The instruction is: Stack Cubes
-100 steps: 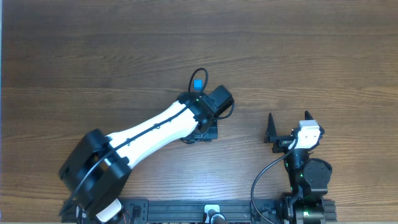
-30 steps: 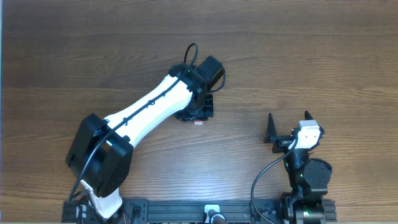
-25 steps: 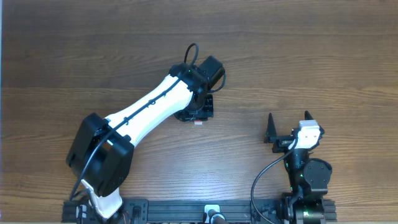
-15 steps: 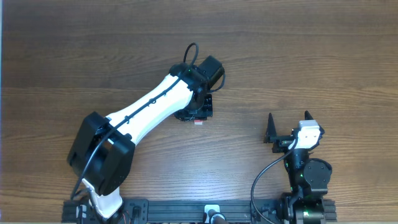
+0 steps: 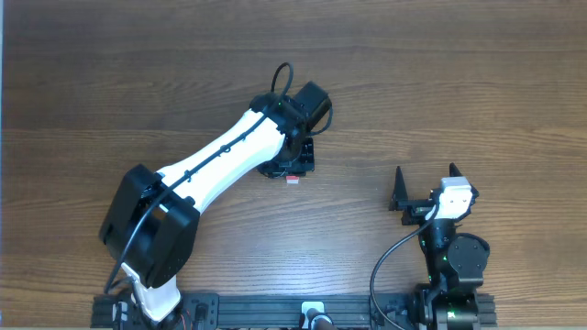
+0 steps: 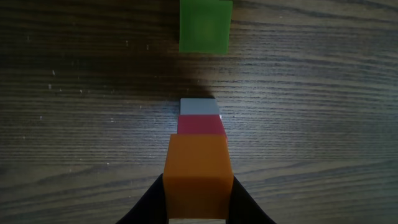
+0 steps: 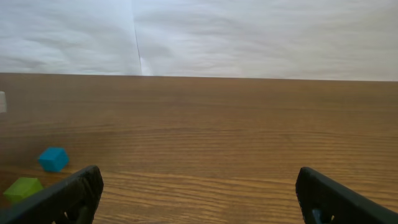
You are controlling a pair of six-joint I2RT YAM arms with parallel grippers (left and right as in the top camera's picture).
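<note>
Dark wooden table (image 5: 477, 73) under both arms, pale wall (image 7: 249, 37) beyond its far edge. Near the middle of the table, orange cube (image 6: 198, 171), pinched on two opposite faces by the left claw (image 6: 198, 208), closed firmly on it. Just beyond the orange one, red cube (image 6: 200, 124) and then grey cube (image 6: 200, 106), each looking narrower from the left wrist. Probably a column seen slanted: grey at the bottom, red in the middle, orange on top. Resting on red or hanging just above it: impossible to tell. From the top, left claw covering the column, with a sliver of red and white peeking out at its near side.

Judged by the look: small, stiff and light, with smooth faces, so easy to carry but also easy to slide. Best held on two flat parallel sides, centred, never on edges or corners. Narrow and tall as a column, so likely to fall at a small push. Better to open the fingers evenly and rise straight up, without any sideways drag.

On the table, a little apart from the column, green cube (image 6: 205, 25), with blue cube (image 7: 53, 158) near it. Probably the same handling for both.

At the right near side, well apart from all cubes, right claw (image 5: 426, 186), fingers spread wide, holding nothing.
</note>
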